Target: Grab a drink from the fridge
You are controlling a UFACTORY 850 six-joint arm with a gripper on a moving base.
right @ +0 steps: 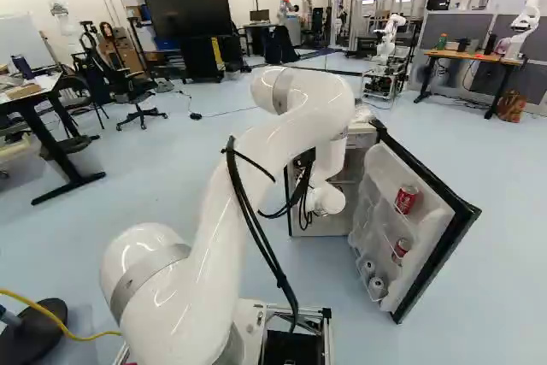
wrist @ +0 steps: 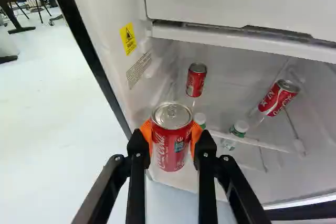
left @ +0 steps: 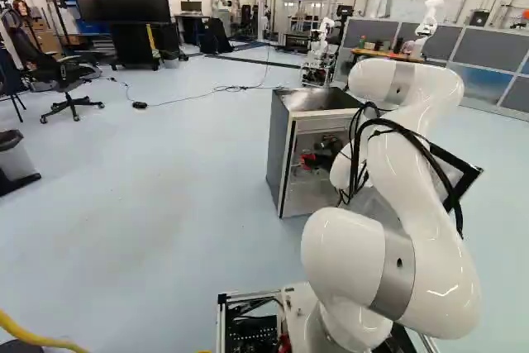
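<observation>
Drink can (wrist: pixel 171 148) roughly upright, clamped in the claw (wrist: pixel 171 135), orange pads (wrist: pixel 147 134) on opposite sides, likely to keep it steady when drawn clear. Held at the left of the fridge (left: pixel 279 150) mouth. Door (right: pixel 438 264) swung wide right, leaving the arm (right: pixel 205 254) room.

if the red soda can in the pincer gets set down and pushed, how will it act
The red soda can would likely tip under a high push, being taller than wide, and roll once on its side, its wall being round. Its smooth metal might slip if the pincer loosens.
</observation>
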